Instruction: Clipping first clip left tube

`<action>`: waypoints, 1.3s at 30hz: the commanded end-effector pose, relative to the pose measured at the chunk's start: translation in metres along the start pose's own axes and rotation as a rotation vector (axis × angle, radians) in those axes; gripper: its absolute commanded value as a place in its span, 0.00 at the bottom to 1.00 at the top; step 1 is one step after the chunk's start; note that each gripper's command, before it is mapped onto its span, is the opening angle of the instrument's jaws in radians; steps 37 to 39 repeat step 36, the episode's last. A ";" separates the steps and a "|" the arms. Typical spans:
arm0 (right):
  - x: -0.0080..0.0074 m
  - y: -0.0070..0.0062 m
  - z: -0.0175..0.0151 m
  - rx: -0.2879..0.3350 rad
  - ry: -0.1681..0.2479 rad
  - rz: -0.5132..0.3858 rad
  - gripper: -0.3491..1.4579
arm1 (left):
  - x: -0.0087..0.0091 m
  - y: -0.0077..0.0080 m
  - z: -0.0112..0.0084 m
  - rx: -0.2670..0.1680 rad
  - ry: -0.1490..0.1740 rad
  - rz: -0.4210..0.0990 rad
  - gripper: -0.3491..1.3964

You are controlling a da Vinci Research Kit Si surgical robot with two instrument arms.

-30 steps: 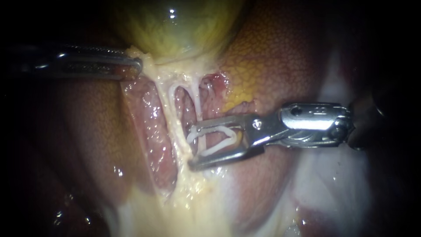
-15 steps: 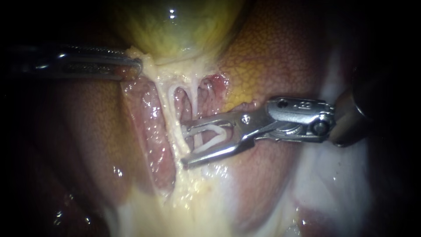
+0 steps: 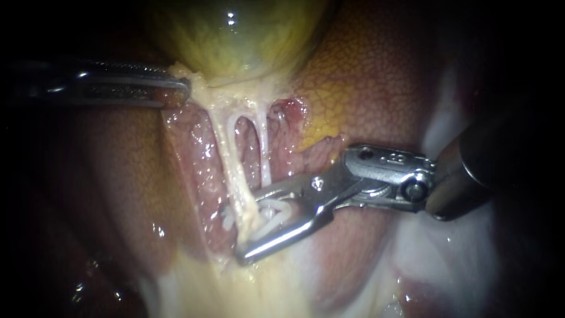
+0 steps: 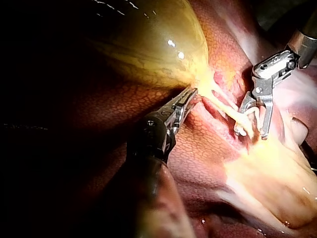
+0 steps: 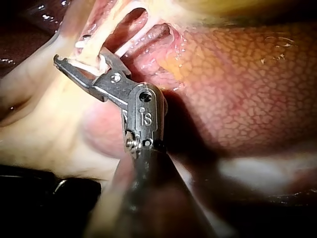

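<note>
Step in hand: seating 1st clip. R instrument (image 3: 247, 227) pincer partly open, white clip (image 3: 273, 213) held betw its jaws, straddling the left tube (image 3: 232, 159) low down. L instrument (image 3: 183, 91) pincer clamped on pale tissue (image 3: 195, 79) under gallbladder (image 3: 235, 41), tube taut. Next, prob: check clip legs pass the tube's far side, then squeeze fully.

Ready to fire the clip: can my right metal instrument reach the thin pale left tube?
Likely yes: the jaws of the right metal instrument straddle the thin pale left tube, and the white clip seems to sit around it; nothing blocks them.
</note>
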 end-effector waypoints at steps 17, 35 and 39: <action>0.0002 -0.0011 0.0022 0.050 -0.017 -0.007 0.11 | 0.0000 0.0000 0.0000 0.001 0.000 0.000 0.00; 0.0001 -0.0005 0.0026 0.042 -0.017 0.098 0.00 | 0.0000 0.0000 0.0000 0.001 0.000 0.000 0.00; 0.0001 -0.0005 0.0026 0.042 -0.017 0.098 0.00 | 0.0000 0.0000 0.0000 0.001 0.000 0.000 0.00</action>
